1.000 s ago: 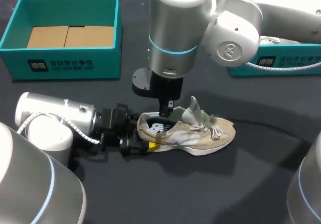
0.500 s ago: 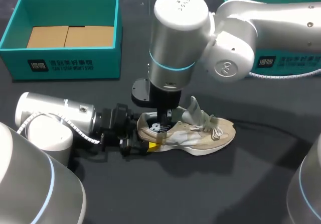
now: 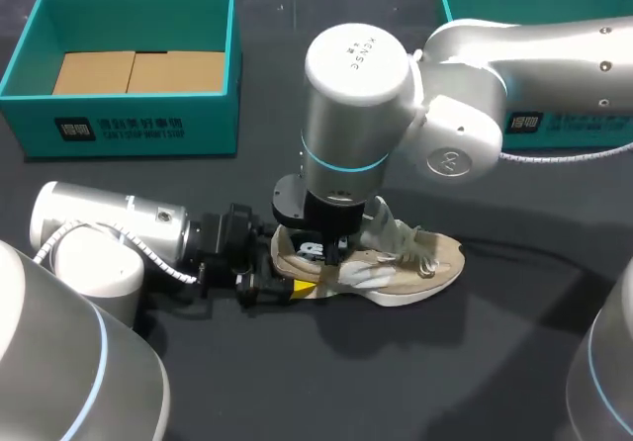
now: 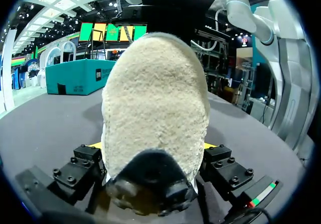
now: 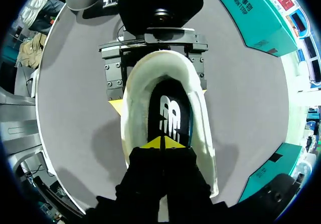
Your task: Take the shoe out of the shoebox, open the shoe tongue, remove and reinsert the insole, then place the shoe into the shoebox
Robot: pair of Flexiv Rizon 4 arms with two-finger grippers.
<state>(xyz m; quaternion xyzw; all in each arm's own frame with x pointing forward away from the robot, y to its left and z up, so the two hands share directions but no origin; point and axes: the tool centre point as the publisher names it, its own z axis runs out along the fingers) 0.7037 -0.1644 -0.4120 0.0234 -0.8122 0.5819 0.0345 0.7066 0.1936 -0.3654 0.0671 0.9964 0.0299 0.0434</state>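
A beige shoe (image 3: 410,265) stands on its sole on the black table, toe to the right, its tongue (image 3: 381,216) pulled up. My left gripper (image 3: 293,271) comes in from the left, and its widely spread fingers clamp the heel (image 4: 155,98) from both sides. A yellow tip (image 5: 115,106) rests against the heel wall. My right gripper (image 5: 163,143) reaches down from above into the shoe's opening. It is shut, with its yellow tips together on the dark insole (image 5: 169,114). In the head view the right wrist (image 3: 326,219) hides most of the opening.
A teal shoebox (image 3: 119,130) with cardboard inside stands at the back left. A second teal box (image 3: 564,125) stands at the back right, behind my right arm. A thin dark cable (image 3: 514,248) runs across the table right of the shoe.
My right arm has come down and shifted slightly right, sinking its shut gripper deeper into the shoe's opening. The left gripper and the shoe have stayed in place.
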